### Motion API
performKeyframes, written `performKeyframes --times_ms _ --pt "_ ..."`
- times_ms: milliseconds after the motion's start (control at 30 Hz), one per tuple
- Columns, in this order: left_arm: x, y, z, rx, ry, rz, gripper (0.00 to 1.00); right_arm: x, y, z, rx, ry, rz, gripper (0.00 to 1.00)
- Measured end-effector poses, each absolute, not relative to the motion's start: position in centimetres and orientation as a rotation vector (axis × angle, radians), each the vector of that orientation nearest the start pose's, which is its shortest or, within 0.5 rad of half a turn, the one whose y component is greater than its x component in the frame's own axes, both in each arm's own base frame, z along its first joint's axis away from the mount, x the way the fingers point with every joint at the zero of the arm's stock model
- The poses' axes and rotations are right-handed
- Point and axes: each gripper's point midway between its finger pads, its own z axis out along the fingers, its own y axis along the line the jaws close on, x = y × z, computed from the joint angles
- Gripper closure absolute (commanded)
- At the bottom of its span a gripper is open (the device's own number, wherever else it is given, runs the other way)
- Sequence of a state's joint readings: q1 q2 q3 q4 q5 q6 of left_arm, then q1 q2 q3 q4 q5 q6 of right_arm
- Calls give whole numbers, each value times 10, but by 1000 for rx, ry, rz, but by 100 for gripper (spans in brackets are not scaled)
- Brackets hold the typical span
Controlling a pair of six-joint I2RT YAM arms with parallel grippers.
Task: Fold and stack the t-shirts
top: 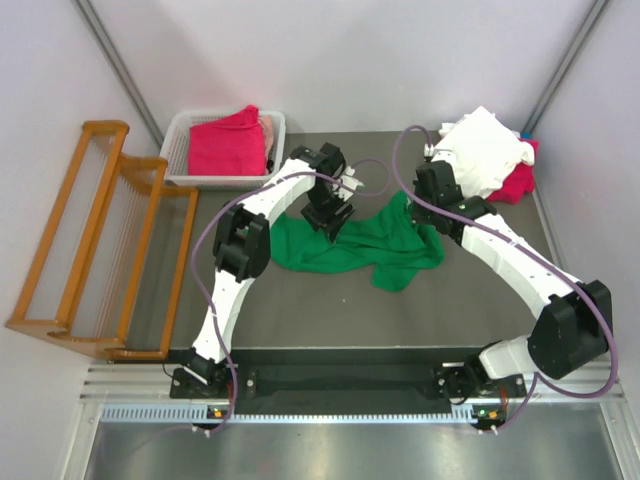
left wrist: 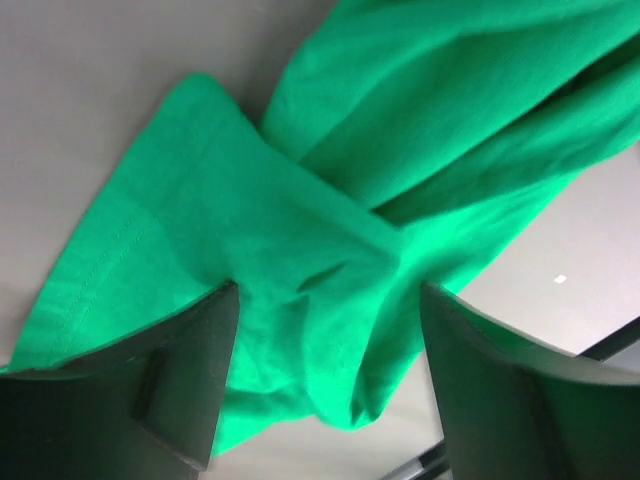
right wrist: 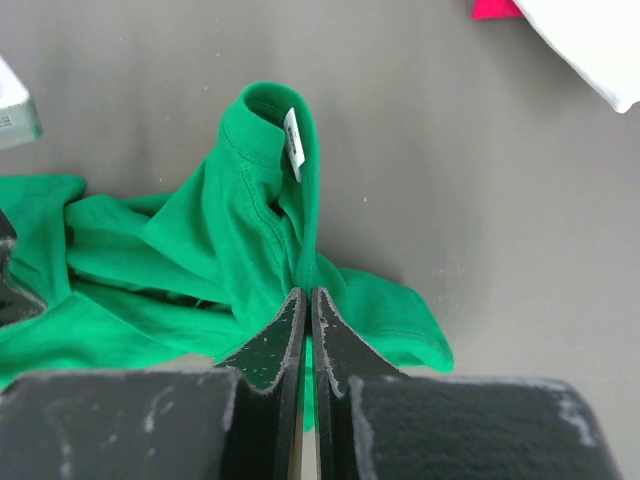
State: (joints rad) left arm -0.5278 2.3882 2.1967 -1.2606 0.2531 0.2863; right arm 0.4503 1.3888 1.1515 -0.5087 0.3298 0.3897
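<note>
Dark grey tabletop (top: 300, 310) with a green t-shirt (top: 380, 250) lying crumpled on it. My right gripper (right wrist: 306, 295) is closed, pinching a fold near the collar; my left gripper (left wrist: 328, 290) stands wide over a stitched edge. Beyond the right gripper a white t-shirt (top: 485, 150) waits heaped; nothing looks folded yet.

The left fingers (left wrist: 180, 390) stand spread wide, the right fingers (right wrist: 265, 350) pressed together.

The left arm (top: 215, 320) and right arm (top: 510, 255) have white link shells, black joint housings and a looping purple cable (top: 194, 262) each. The left gripper (left wrist: 325, 330) has smooth dark fingers (left wrist: 190, 380). The right gripper (right wrist: 308, 300) has black fingers scuffed pale along their inner edges.
</note>
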Motion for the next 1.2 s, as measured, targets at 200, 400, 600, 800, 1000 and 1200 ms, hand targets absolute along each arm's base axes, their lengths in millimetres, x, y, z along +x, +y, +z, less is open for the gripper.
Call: performKeyframes --times_ms 200,400,600,800,1000,1200 --pt "380 -256 56 1163 2781 -442 97 359 127 179 96 2267 61 100" --pt "382 -238 47 1107 2835 -448 96 359 127 179 96 2266 61 100" --pt "389 -217 45 1029 2872 -462 100 359 127 179 96 2266 61 100" --pt "391 -197 63 953 2869 -485 100 360 128 180 97 2262 63 100" --pt "393 -168 120 854 2782 -479 100 359 127 174 95 2272 56 100" --pt "365 -130 169 834 2721 -439 100 359 126 175 99 2268 51 100"
